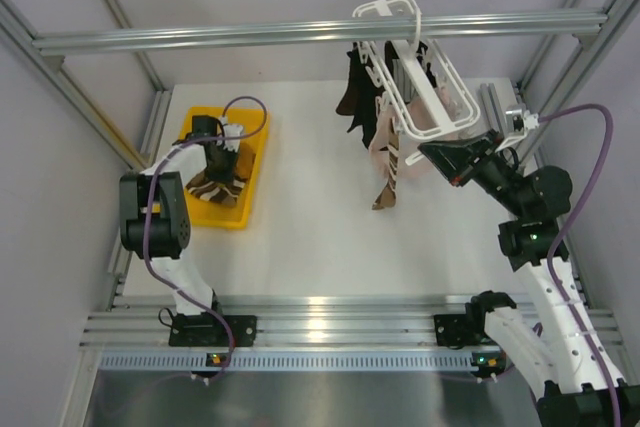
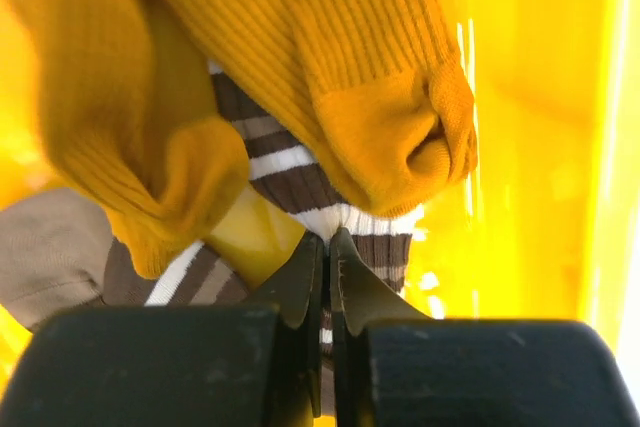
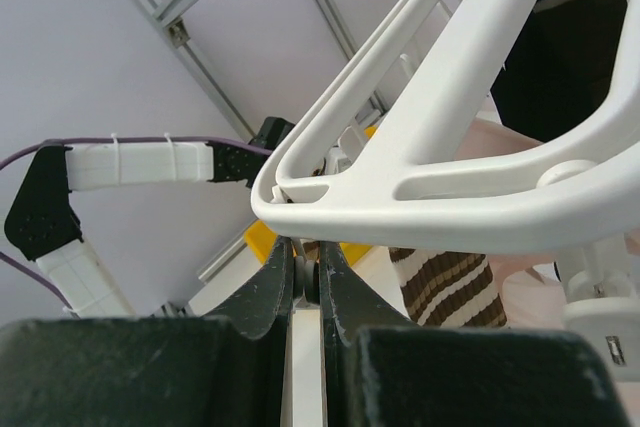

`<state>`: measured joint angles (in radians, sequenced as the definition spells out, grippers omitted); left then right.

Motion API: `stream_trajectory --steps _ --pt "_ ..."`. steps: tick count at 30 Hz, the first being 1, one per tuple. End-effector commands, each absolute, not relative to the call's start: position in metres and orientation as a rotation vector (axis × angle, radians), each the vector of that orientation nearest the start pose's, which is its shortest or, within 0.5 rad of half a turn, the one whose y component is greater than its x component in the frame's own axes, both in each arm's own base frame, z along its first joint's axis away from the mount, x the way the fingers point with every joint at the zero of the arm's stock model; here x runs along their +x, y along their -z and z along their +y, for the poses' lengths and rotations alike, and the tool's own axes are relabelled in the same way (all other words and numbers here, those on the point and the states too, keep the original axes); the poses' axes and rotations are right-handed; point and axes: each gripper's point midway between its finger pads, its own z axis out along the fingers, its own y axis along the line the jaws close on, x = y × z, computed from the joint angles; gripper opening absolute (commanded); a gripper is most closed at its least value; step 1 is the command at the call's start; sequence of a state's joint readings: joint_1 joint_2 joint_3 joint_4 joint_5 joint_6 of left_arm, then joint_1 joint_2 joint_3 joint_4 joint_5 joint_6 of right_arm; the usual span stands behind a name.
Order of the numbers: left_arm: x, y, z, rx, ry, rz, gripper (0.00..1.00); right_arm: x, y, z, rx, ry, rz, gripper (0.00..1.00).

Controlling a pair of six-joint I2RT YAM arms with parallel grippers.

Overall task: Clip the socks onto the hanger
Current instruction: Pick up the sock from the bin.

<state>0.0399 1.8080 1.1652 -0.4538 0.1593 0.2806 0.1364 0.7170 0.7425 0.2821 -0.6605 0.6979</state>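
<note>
In the yellow tray my left gripper reaches down and is shut on a white stripe of a brown striped sock. Its fingertips pinch the fabric. A mustard sock lies over that sock. The white hanger hangs from the aluminium bar. A dark sock, a pale pink sock and a brown striped sock dangle from it. Under the hanger's frame, my right gripper is shut on a white clip.
The beige end of a striped sock lies in the tray. In the right wrist view the left arm and a corner of the yellow tray show beyond the hanger. Aluminium posts frame the white table.
</note>
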Motion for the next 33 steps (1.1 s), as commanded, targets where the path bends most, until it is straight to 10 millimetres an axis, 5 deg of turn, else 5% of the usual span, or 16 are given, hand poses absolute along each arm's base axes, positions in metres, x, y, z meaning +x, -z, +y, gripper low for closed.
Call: stream_trajectory --steps 1,3,10,15,20,23,26,29,33 --pt "0.429 -0.068 0.01 0.372 0.037 2.538 0.0 0.237 -0.405 0.164 -0.27 -1.088 1.339 0.0" --pt "0.436 -0.087 0.014 0.39 0.031 2.511 0.0 0.236 -0.406 0.164 -0.274 -1.085 1.338 0.0" --pt "0.391 -0.109 0.024 0.554 0.099 2.579 0.0 0.232 -0.407 0.164 -0.284 -1.08 1.336 0.0" --pt "0.342 -0.095 0.024 0.777 0.249 2.641 0.0 0.232 -0.407 0.165 -0.288 -1.084 1.335 0.0" --pt "0.32 -0.065 0.025 0.877 0.305 2.675 0.02 0.234 -0.405 0.165 -0.284 -1.089 1.339 0.0" --pt "0.327 -0.056 0.02 0.807 0.353 2.67 0.0 0.235 -0.405 0.166 -0.285 -1.091 1.338 0.0" --pt "0.361 -0.07 0.013 0.68 0.38 2.609 0.0 0.236 -0.406 0.166 -0.284 -1.092 1.337 0.0" --pt "0.415 -0.109 0.015 0.584 0.328 2.468 0.0 0.236 -0.406 0.165 -0.281 -1.091 1.337 0.0" --pt "0.436 -0.147 0.01 0.572 0.352 2.371 0.0 0.235 -0.408 0.165 -0.287 -1.087 1.334 0.0"
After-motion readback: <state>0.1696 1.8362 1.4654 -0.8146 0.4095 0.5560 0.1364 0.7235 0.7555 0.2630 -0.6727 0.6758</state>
